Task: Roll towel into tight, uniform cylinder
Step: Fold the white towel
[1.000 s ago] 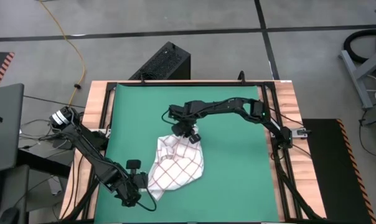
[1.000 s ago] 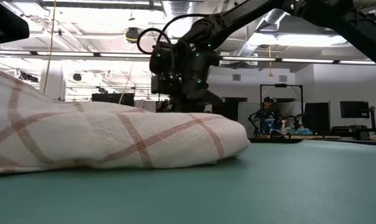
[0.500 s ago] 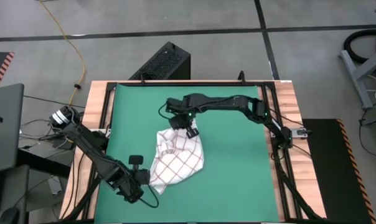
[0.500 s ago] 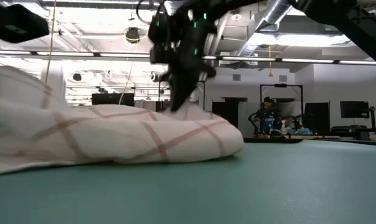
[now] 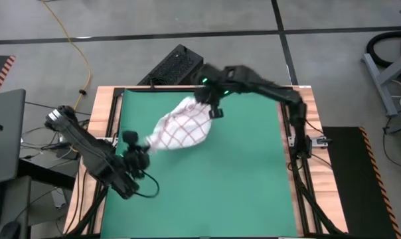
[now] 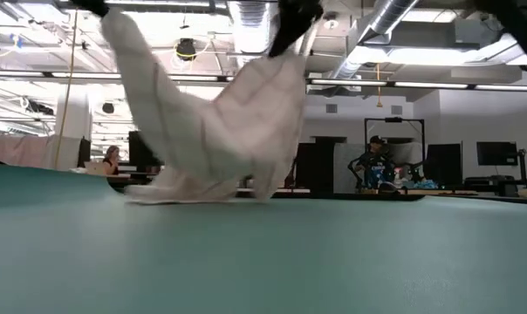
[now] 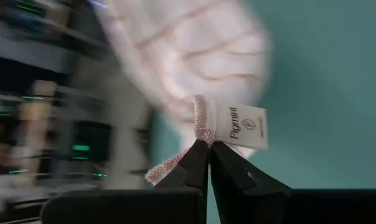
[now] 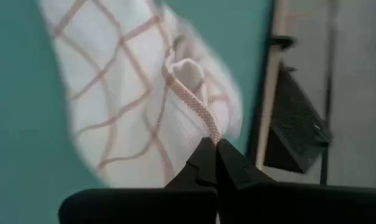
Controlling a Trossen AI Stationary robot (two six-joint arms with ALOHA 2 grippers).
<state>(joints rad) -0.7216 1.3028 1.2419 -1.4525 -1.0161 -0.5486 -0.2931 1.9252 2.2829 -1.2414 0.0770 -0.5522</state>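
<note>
- Towel [image 5: 182,126] off the mat [image 5: 253,172], slung in the air between the two grippers, over the mat's far-left part.
- Left gripper [image 5: 145,144] pinched tight on one corner, at the hem beside the white label [image 7: 247,126]; fingers [image 7: 197,163] closed on the woven edge, as seen in the left wrist view.
- Right gripper [image 5: 210,106] likewise clamped on the opposite corner, its fingers [image 8: 203,158] nipping the red-brown hem in the right wrist view.
- Held edge running diagonally: from the left gripper, up and away toward the far edge of the table [image 5: 305,99] and the right gripper.
- Right gripper farther back and higher; left gripper nearer the front-left.
- Cloth hanging as a slack pouch between the two holds, not taut; in the low view, lower folds [image 6: 198,179] trailing down to about mat level, contact not clear.
- Long axis of the towel set aslant to the mat's sides, not square to either arm.
- Judged step: spreading out, ahead of any rolling; no roll started yet.
- Next move likely needing the grippers drawn apart along that diagonal to stretch the edge, then a flat lay-down squared to the mat.
- Risk: bunching under itself if lowered while slack.
</note>
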